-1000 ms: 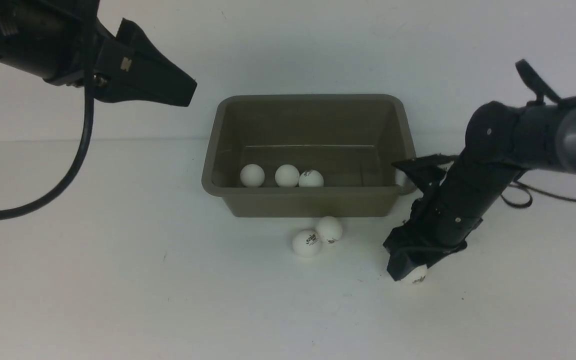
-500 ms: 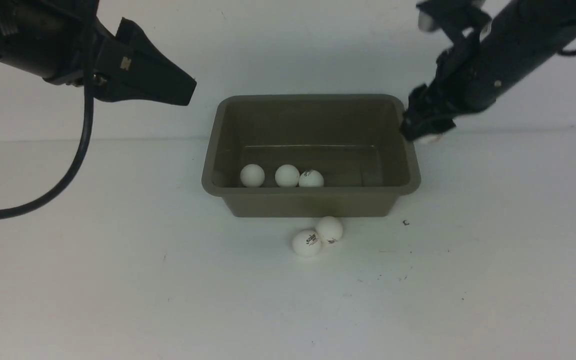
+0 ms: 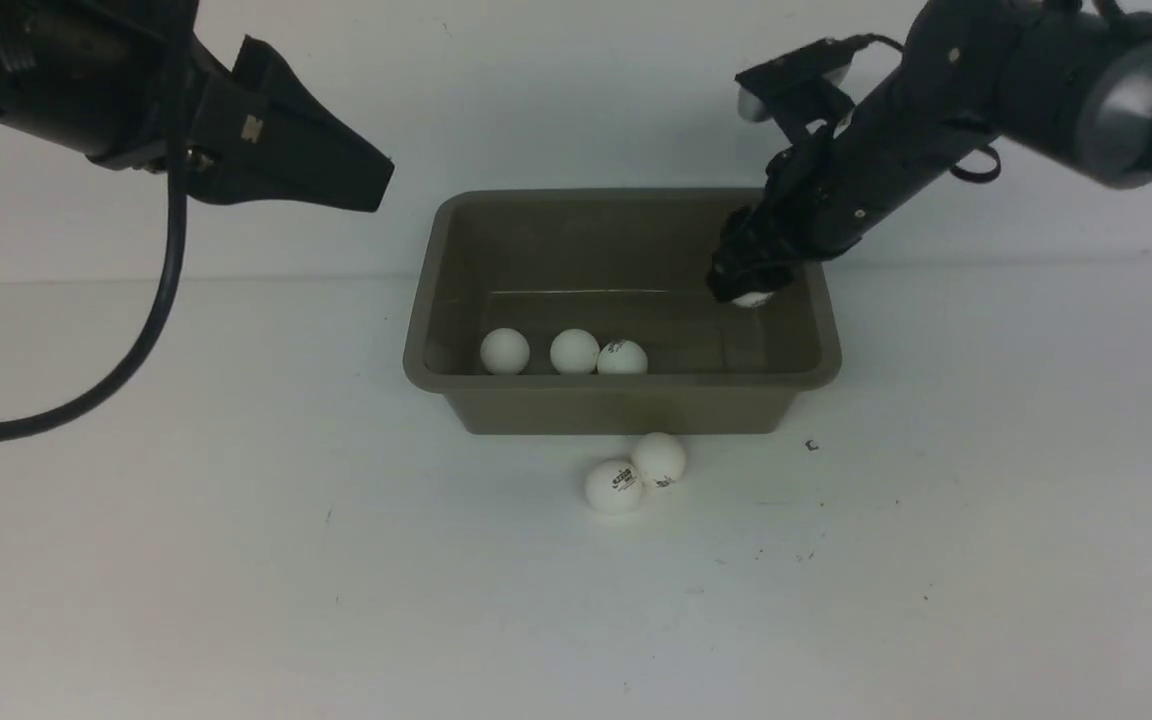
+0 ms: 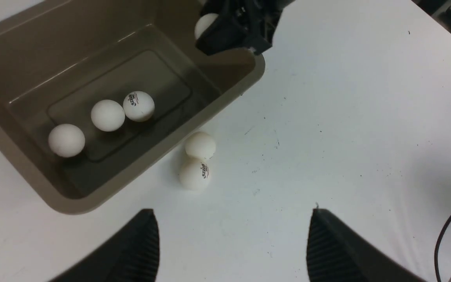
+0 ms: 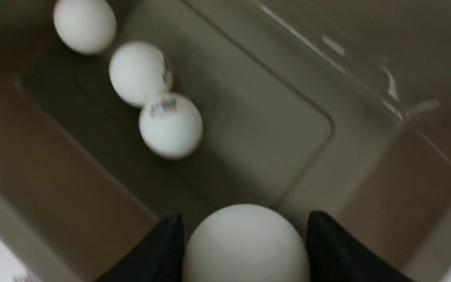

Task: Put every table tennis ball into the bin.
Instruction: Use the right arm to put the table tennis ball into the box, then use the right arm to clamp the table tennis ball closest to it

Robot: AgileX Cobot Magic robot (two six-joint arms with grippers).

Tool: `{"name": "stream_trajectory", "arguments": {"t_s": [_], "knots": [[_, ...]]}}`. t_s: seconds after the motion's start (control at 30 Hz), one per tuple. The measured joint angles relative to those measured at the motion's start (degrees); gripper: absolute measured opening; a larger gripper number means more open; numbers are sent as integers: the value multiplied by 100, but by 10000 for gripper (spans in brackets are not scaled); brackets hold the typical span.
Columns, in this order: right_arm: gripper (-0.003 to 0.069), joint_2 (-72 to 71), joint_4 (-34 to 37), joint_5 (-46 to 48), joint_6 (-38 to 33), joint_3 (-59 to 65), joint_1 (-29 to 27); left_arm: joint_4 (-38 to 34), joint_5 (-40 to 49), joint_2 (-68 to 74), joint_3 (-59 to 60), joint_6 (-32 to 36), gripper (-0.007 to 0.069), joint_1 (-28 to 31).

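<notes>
The right gripper (image 3: 748,292) clamps a small white matte ball (image 5: 245,243) over the taupe plastic bin (image 3: 616,405); dropped this near the wall, it could rebound out.

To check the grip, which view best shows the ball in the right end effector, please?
Right wrist view: the held ball sits large in the right end effector. Front and left wrist views show only slivers.

In the front view, the held ball (image 3: 754,299) at the upper right is mostly hidden behind the right gripper (image 3: 748,288), the left arm (image 3: 86,80) is cut off by the upper-left corner, and the print on the nearest loose ball (image 3: 614,486) is too small to read.
</notes>
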Motion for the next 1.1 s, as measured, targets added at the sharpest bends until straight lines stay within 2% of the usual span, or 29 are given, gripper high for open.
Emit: {"name": "stream_trajectory", "arguments": {"t_s": [0.13, 0.27, 0.37, 0.47, 0.7, 0.9, 1.1], "knots": [[374, 5, 220, -103, -97, -108, 0, 0, 0, 0, 0, 0, 457, 0], [496, -29, 170, -108, 63, -451, 0, 0, 0, 0, 0, 0, 457, 0], [525, -161, 10, -102, 164, -846, 0, -36, 0, 0, 0, 0, 457, 0], [528, -424, -371, -44, 367, -1287, 0, -79, 0, 0, 0, 65, 457, -19], [531, -1439, -2050, 729, 1166, -1797, 0, 28, -76, 0, 0, 117, 457, -321], [531, -2291, -2282, 1200, 1340, -1821, 0, 178, -329, 34, 0, 164, 457, -605], [531, -2940, -2795, 1677, 1556, -1685, 0, 197, -334, 193, 0, 194, 457, -643]]}}
